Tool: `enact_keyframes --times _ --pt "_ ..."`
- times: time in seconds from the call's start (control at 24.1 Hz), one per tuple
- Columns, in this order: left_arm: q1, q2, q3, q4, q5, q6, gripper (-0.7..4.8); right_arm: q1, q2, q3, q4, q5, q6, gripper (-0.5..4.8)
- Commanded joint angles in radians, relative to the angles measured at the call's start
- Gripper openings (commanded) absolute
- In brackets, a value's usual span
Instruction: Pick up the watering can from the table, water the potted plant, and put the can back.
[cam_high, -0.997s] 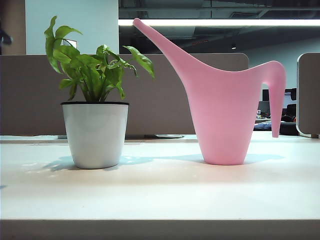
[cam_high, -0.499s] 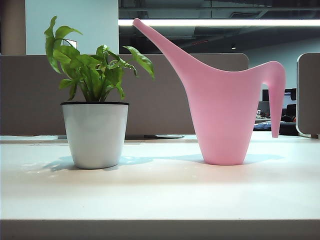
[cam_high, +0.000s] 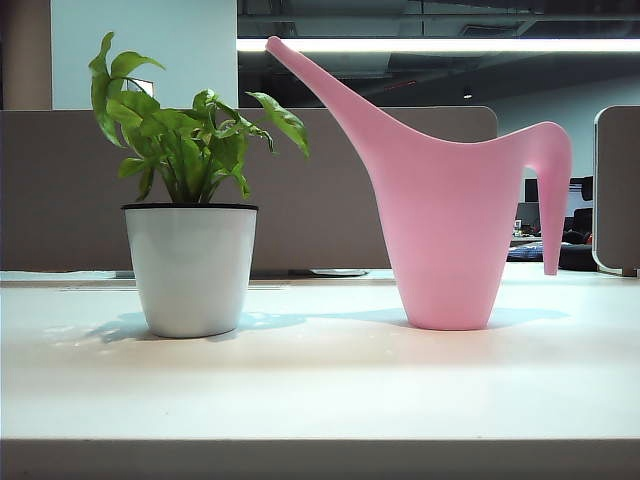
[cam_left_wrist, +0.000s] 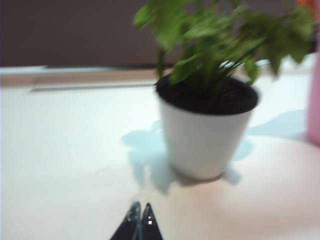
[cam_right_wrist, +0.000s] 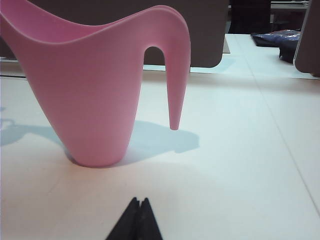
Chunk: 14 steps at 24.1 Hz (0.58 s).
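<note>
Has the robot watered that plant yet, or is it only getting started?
I can't tell from the pictures. The watering can stands upright on the table, apart from the potted plant. Nothing is in hand: the left gripper and right gripper are shut and empty, short of the pot and can. No spilled water shows.

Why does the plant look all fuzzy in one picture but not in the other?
Left wrist view: the plant and table are blurred, with the shut left gripper low in the frame. Exterior view: the plant and can are sharp, with soft shadows and a bright ceiling light. Right wrist view: sharp too, with the shut right gripper short of the can.
</note>
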<state>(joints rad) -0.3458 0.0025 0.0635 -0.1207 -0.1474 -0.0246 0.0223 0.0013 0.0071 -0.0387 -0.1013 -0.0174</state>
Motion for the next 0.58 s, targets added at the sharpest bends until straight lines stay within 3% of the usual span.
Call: enact_keyframes --times 0.04,0.58 --pt "0.002 0.0 0.003 -0.011 -0.017 -0.01 -0.06 0.001 -0.003 -0.006 -0.03 -0.022 0.002 0.0" --pt "0.002 0.0 0.002 -0.013 -0.007 -0.01 -0.06 0.0 -0.003 -0.006 -0.099 -0.032 0.002 -0.01"
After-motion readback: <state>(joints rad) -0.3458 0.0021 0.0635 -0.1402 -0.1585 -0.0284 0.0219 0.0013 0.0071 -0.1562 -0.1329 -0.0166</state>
